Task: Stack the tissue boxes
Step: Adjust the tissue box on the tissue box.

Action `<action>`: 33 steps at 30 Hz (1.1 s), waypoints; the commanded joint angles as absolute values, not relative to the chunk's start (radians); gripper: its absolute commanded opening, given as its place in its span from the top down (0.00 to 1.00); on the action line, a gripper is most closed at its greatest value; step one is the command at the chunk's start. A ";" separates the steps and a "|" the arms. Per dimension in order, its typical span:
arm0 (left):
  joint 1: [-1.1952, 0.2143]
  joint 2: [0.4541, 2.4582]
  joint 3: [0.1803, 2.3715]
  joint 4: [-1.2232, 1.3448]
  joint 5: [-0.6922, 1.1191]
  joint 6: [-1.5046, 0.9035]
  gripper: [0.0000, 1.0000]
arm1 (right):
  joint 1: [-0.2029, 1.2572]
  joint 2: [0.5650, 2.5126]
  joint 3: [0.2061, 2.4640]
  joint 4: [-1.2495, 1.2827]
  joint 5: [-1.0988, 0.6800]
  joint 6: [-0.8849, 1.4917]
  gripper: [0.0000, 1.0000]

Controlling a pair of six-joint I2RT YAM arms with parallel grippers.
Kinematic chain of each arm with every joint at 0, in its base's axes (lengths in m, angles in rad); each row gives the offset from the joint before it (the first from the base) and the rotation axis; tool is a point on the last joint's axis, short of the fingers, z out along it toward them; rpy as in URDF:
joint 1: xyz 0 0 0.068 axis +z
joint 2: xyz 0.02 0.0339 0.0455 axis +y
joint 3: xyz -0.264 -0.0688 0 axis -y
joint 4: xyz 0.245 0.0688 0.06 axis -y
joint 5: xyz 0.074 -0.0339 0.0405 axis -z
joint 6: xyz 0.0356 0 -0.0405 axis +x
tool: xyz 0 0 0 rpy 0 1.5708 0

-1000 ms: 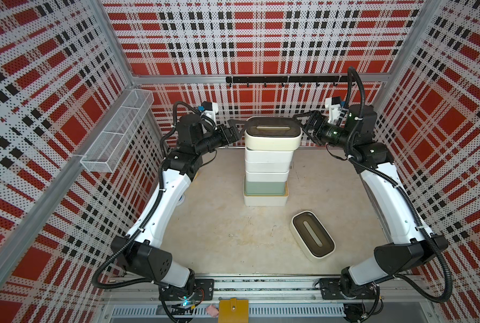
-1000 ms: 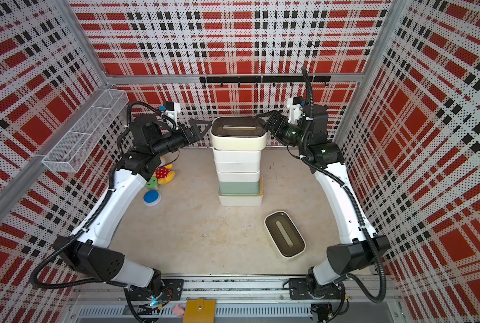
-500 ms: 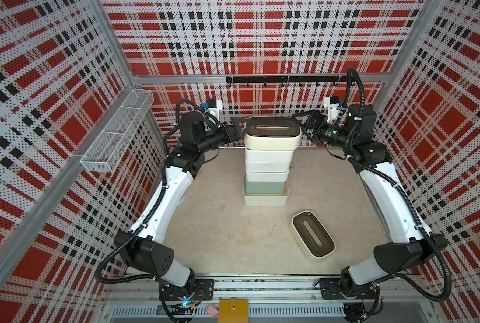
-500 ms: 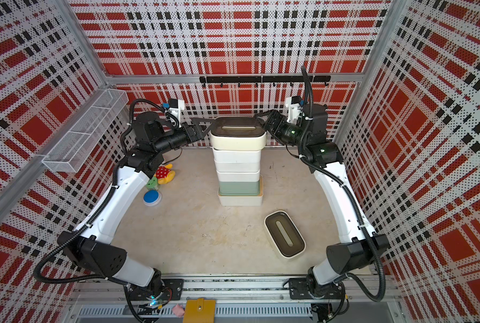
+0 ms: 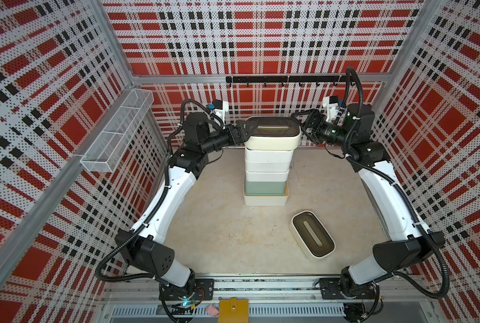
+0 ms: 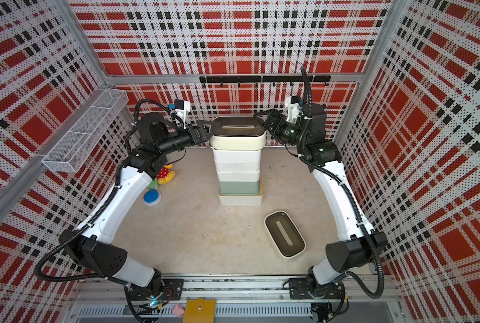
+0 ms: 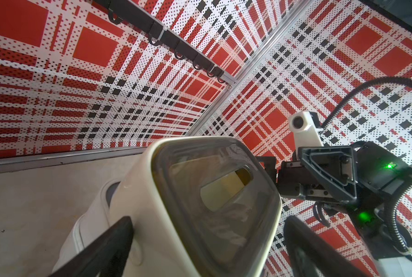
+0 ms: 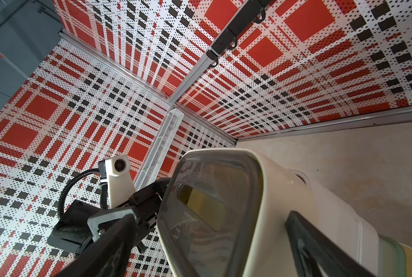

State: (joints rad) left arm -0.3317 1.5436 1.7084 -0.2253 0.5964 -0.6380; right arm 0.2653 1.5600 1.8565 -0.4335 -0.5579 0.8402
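Your top tissue box (image 5: 272, 133), white with a dark olive slotted lid, sits level on the stack (image 5: 266, 167) at the back middle of the desk (image 5: 227, 232). Under it come plain white boxes, then the mint-green box (image 5: 264, 188), then the bottom box (image 5: 264, 200) with a tan lid edge showing. It looks six high, though the white layers are hard to count from above.

Your left hand (image 5: 245, 131) is at the top box's left short end and your right hand (image 5: 303, 128) at its right short end, both at lid height. Each hand is spread wide, with that end of the box lying between its fingers. In the left wrist view one finger (image 7: 118, 237) lies beside the white wall and the other (image 7: 305, 242) just past the lid's far edge. The right wrist view shows its fingers (image 8: 308, 242) straddling the box likewise. Whether any finger presses on the box, you cannot tell.

The loose tissue box (image 5: 313, 237), also olive-lidded, lies skewed on the desk toward the front right, well apart from the stack and both hands. In a top view, a yellow-red plush toy (image 6: 166, 174) and a blue disc (image 6: 152, 197) lie beside the left arm.
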 commanded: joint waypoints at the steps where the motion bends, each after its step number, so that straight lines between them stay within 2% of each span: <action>1: -0.351 1.506 1.705 -0.217 0.616 -0.624 0.01 | 0.285 1.576 1.850 -0.368 -0.595 0.857 0.00; 27: -0.318 1.459 1.705 -0.251 0.554 -0.611 0.01 | 0.290 1.558 1.844 -0.390 -0.556 0.841 0.00; 33: -0.310 1.429 1.695 -0.263 0.557 -0.608 0.01 | 0.253 1.521 1.841 -0.427 -0.535 0.816 0.00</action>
